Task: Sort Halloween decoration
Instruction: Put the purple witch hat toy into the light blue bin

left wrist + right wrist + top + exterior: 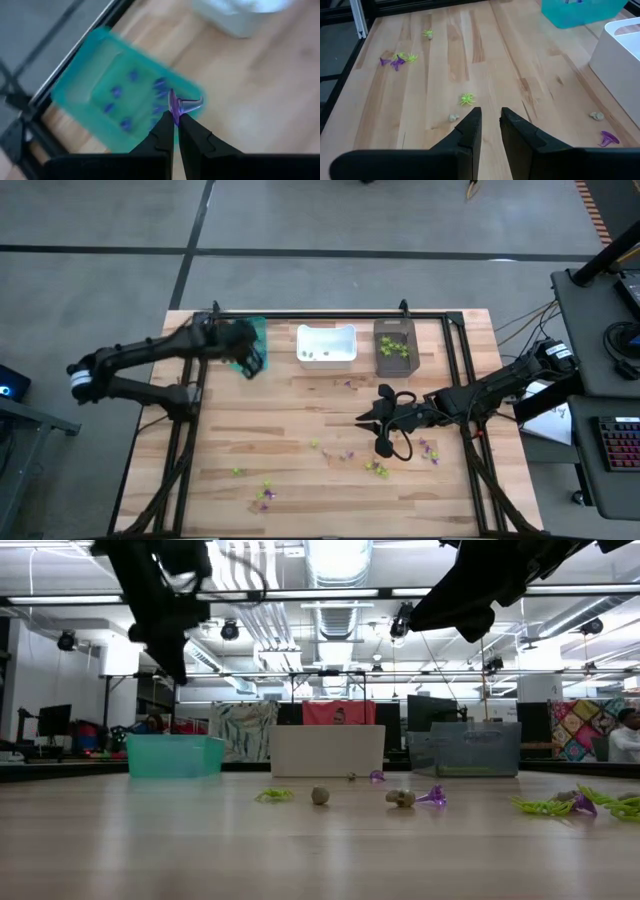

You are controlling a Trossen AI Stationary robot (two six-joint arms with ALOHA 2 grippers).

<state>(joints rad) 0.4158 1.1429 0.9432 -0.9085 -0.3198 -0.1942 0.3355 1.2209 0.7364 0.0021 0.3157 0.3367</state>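
Left pincer [175,120] clenched on a purple trinket [181,105], right above the teal bin's [75,85] edge. Could drop outside if let go now. Right pincer [490,120] empty, a bit open, high over the desk [485,60]. Only the left wrist view shows the tiny grip; from above, hidden.
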